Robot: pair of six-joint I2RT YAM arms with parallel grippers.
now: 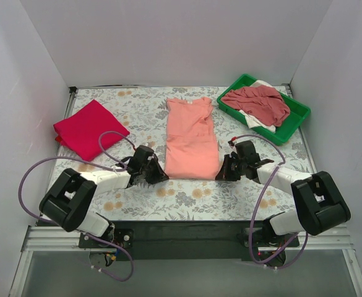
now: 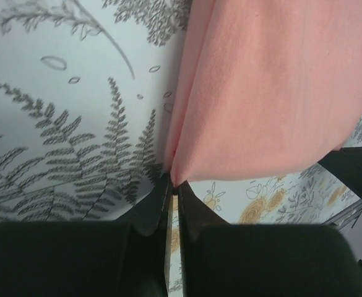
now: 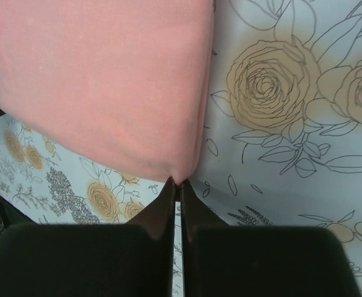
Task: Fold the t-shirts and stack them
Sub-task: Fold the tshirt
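A green tray [image 1: 299, 113] sits at the far right corner of the flower-printed surface [image 1: 140, 106], turned at an angle to the edges. Two garments lie in it. A dusty rose-red shirt [image 1: 259, 102] is crumpled on top and fills most of the tray. A white shirt [image 1: 254, 120] lies under it, showing at the near side and again at the far rim, where a bit of it laps over the edge. Both are loose and unfolded.

Outside the tray, a crimson-red shirt [image 1: 89, 128] lies folded into a flat square on the far left of the surface, apart from the other shirts. A salmon-pink shirt [image 1: 191, 139] lies in the middle as a long narrow strip, sleeves tucked in, collar toward the far wall and hem toward the arms.

The left end effector [image 2: 173, 184] is at the near left corner of that hem, its jaws closed to a thin slit with the pink corner pinched at the tips. The right end effector [image 3: 177, 184] grips the near right corner the same way, jaws pressed almost together on the cloth. Both arms reach low over the surface.
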